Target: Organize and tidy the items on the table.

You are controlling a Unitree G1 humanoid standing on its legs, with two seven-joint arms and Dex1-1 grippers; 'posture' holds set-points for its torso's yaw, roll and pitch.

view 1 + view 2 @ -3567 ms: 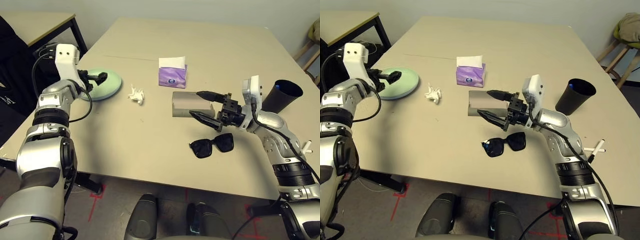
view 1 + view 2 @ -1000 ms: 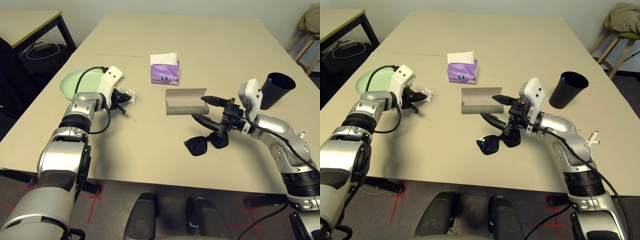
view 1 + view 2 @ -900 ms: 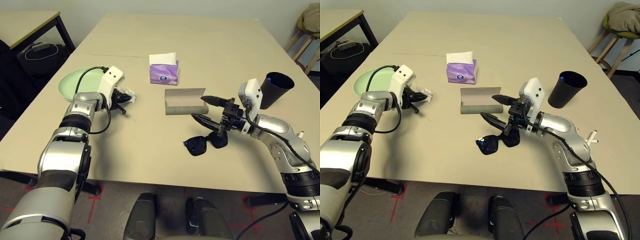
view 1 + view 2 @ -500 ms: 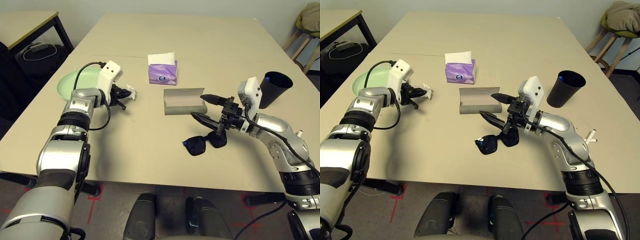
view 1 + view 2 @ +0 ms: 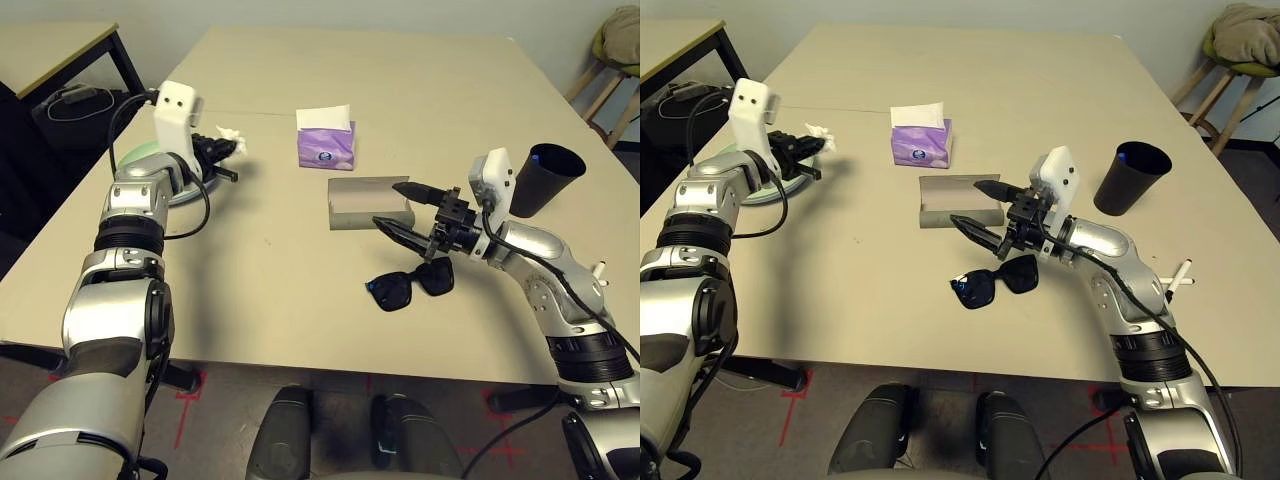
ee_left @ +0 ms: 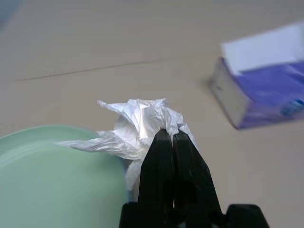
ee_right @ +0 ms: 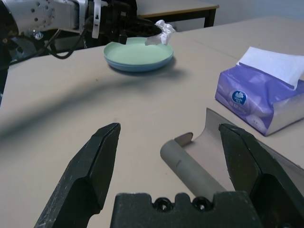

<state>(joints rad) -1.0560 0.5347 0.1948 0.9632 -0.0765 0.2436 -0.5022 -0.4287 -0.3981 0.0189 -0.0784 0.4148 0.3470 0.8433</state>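
Lifting clear of the beige tabletop (image 5: 300,270) since a second ago, the left gripper (image 5: 226,150) now holds the crumpled white tissue (image 5: 231,135) in closed jaws, upper left, beside the stacked pale green plate (image 7: 137,54), likely for disposal. Right gripper (image 5: 978,213) hovers open-jawed over the open grey-tan case (image 5: 365,202); the tall black cup (image 5: 1130,178) holds something blue.

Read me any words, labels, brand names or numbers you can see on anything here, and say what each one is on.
No text can be read.
The purple tissue pack has a round blue-and-white logo on its front, too small and blurred to read.
The glasses case, black cup, green plate and pen show no legible marking.
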